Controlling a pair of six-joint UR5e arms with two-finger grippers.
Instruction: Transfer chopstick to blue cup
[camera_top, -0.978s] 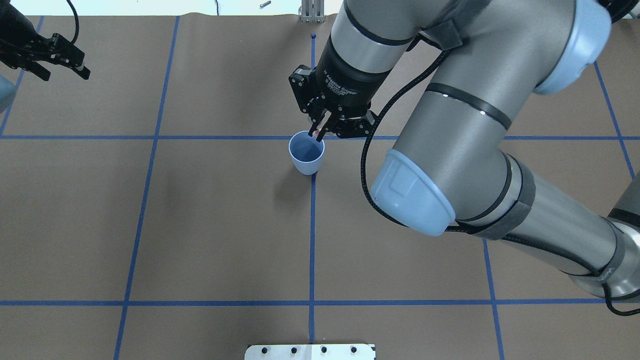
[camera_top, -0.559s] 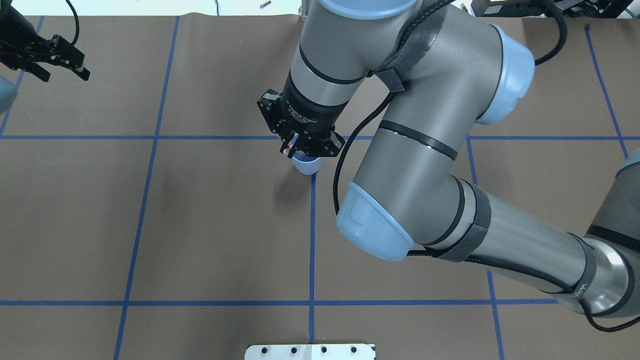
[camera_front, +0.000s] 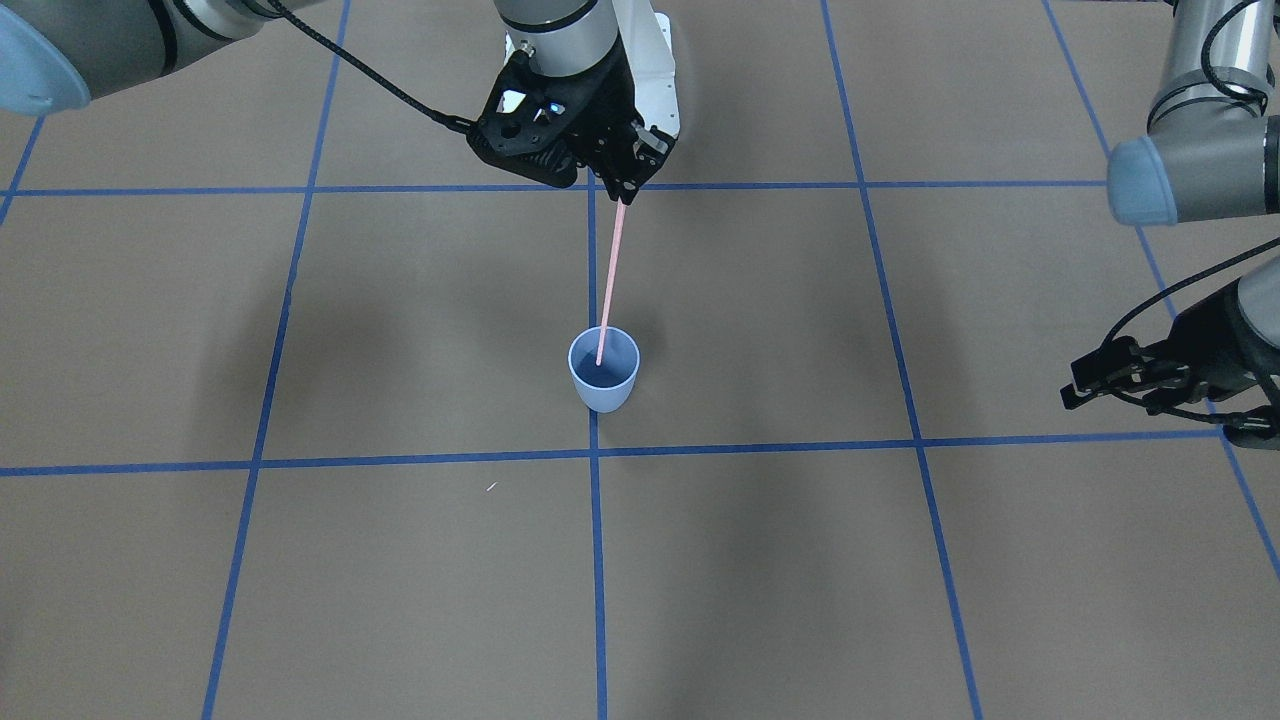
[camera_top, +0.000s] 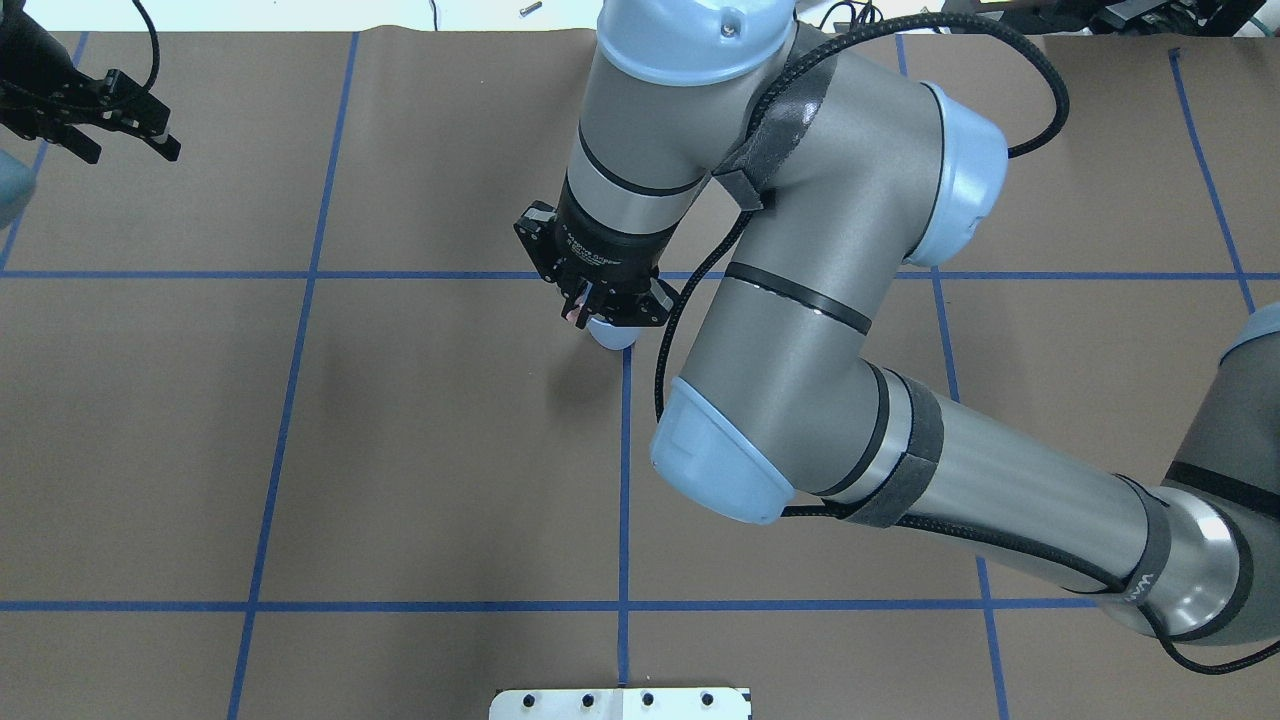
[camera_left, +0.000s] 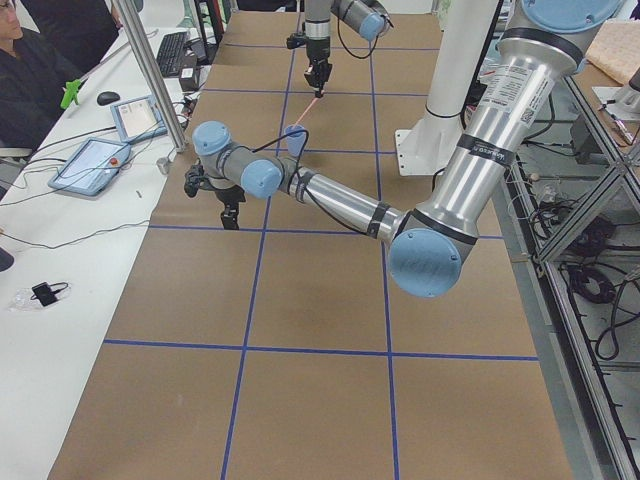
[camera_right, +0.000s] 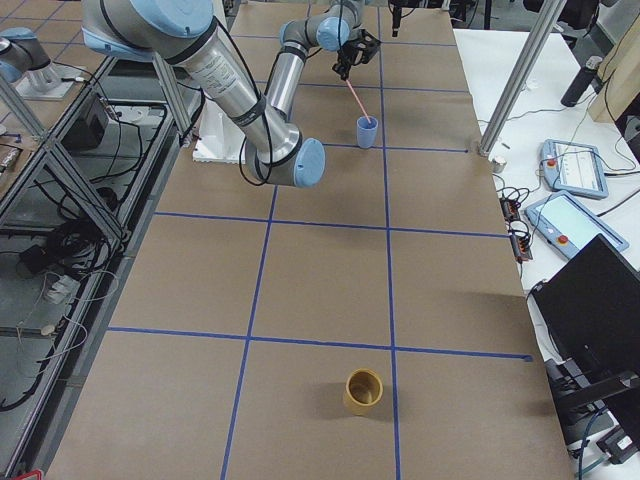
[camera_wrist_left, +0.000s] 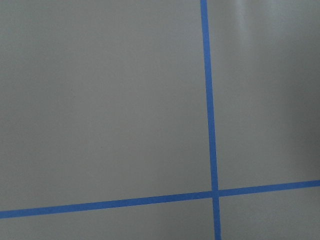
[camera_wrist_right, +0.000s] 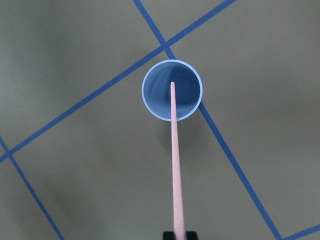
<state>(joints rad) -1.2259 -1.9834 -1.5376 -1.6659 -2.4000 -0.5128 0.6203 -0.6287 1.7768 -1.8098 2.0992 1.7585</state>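
The blue cup (camera_front: 603, 382) stands upright at a crossing of tape lines mid-table. My right gripper (camera_front: 621, 196) is shut on the top end of the pale pink chopstick (camera_front: 610, 280), high above the cup. The stick hangs steeply down, and its lower tip sits within the cup's mouth. In the right wrist view the stick (camera_wrist_right: 176, 165) runs up into the cup's opening (camera_wrist_right: 150, 100). In the overhead view the right gripper (camera_top: 582, 316) covers most of the cup (camera_top: 614, 339). My left gripper (camera_top: 128, 138) is open and empty, far off at the table's left side.
A yellow cup (camera_right: 363, 390) stands alone at the table's right end. A white metal plate (camera_top: 620, 703) lies at the near edge. Blue tape lines (camera_wrist_left: 210, 125) grid the brown table cover. A desk with tablets (camera_left: 95, 160) runs along the far side.
My right arm swung left and toward the robot's side, carrying the gripper from beyond the cup's rim to right over the cup, which it now mostly hides. The left arm has not moved.
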